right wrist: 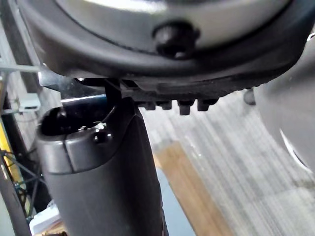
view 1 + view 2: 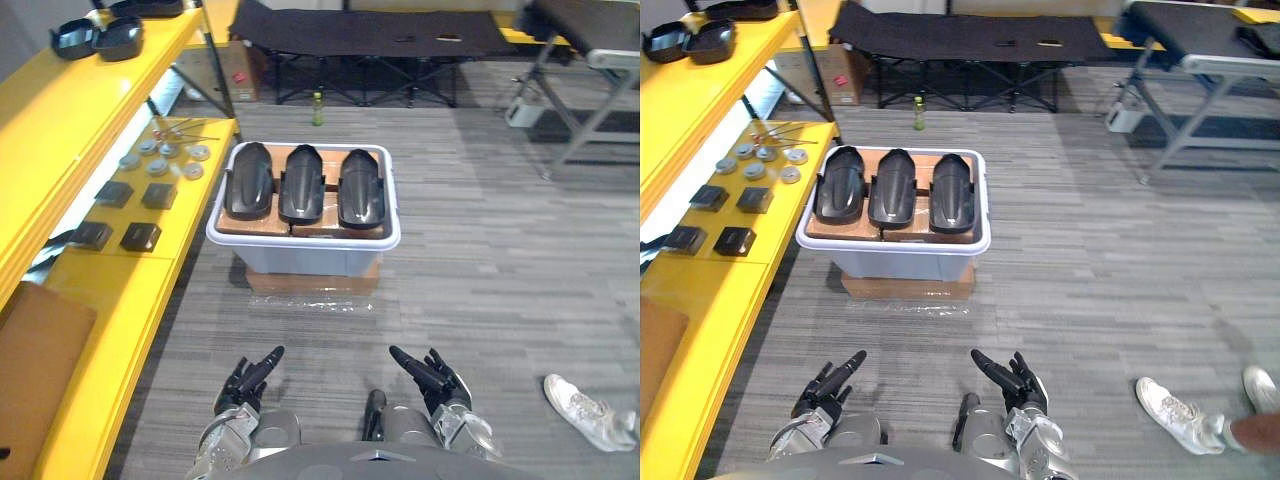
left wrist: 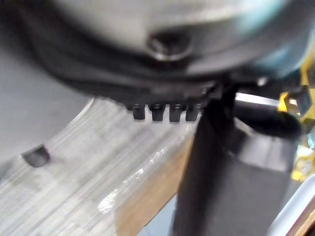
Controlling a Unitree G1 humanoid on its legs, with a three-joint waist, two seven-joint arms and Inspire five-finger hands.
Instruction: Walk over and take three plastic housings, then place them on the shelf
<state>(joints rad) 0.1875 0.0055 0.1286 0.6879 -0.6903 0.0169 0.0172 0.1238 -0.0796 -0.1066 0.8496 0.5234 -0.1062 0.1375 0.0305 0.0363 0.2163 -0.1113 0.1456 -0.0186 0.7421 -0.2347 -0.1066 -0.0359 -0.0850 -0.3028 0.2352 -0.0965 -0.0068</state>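
Left eye view: three housings (image 2: 301,184) in bin (image 2: 302,243); left hand (image 2: 243,392), right hand (image 2: 438,383) spread.

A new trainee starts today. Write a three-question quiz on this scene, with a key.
1. True or false: the three black housings lie side by side in the white bin.
2. Multiple choice: the yellow shelf stands A) on the robot's left, B) on its right, C) beyond the bin.
3. Fill in: the left hand and the right hand, fingers straight, hold ____.
Key: 1 true; 2 A; 3 nothing.
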